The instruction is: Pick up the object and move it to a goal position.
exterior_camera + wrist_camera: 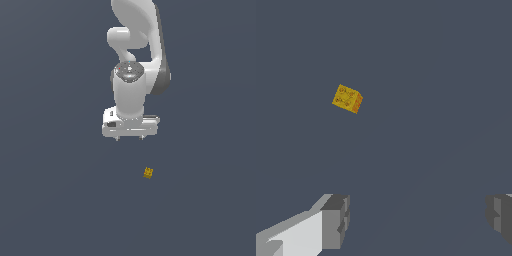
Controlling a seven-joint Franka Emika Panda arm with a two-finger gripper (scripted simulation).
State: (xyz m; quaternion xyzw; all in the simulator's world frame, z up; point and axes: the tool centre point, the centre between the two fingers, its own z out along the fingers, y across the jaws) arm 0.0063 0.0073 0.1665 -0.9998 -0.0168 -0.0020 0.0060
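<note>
The object, a tiny mustard-yellow brick (pixel 148 173) with small studs on top, lies on the dark grey floor toward the exterior view's right of the arm. My white gripper (pixel 129 138) hangs above the floor, apart from the brick and a little to its left in the exterior view. In the wrist view the brick (pixel 347 98) sits alone on the floor, well away from my gripper (pixel 416 220), whose fingertips (pixel 336 220) stand far apart. The gripper is open and holds nothing.
A flat dark grey floor (pixel 60 200) spreads all around. Behind the gripper the white arm (pixel 132 60) rises to the top of the exterior view.
</note>
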